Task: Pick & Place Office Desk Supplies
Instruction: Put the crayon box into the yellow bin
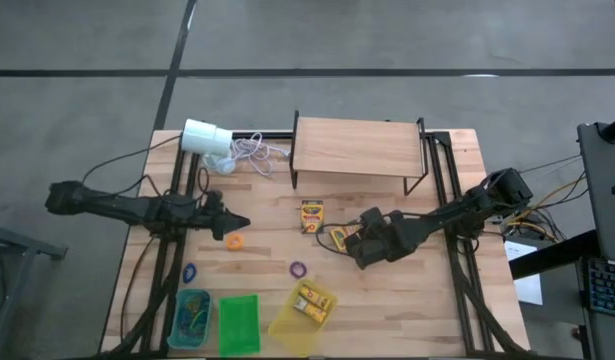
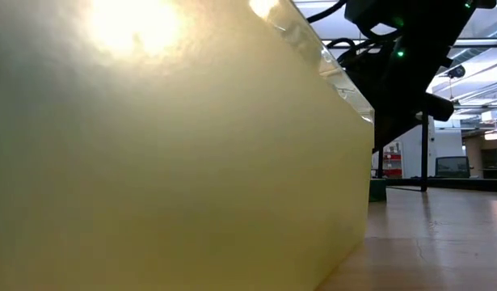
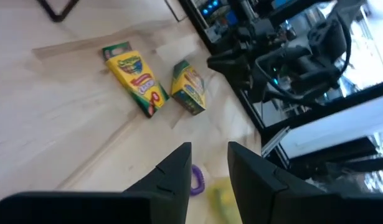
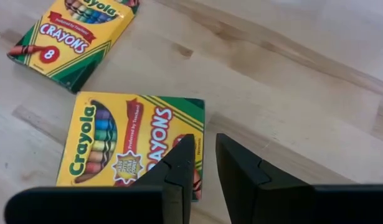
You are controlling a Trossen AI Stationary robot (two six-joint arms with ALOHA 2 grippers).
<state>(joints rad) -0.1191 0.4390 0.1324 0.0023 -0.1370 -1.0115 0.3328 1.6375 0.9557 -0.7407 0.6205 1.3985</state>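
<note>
The table [image 1: 447, 300] is crowded at its far edge: a wooden shelf [image 1: 357, 147] stands mid-edge, with a white cylinder [image 1: 205, 137] and its cord [image 1: 255, 152] toward the far left corner. Three bins line the near edge: blue [image 1: 190, 318], green [image 1: 239, 324], yellow [image 1: 303, 318]. Mid-table, two crayon boxes [image 1: 311, 215] [image 1: 339, 238] lie close together, beside the right gripper [image 1: 355, 250]. An orange band [image 1: 233, 241] lies just to the near side of the left gripper [image 1: 243, 224]. Bare wood lies open between the grippers, broken by a purple [image 1: 297, 268] band, and at the near right corner.

Two crayon boxes [image 1: 311, 215] lie before the wooden shelf [image 1: 357, 147].
</note>
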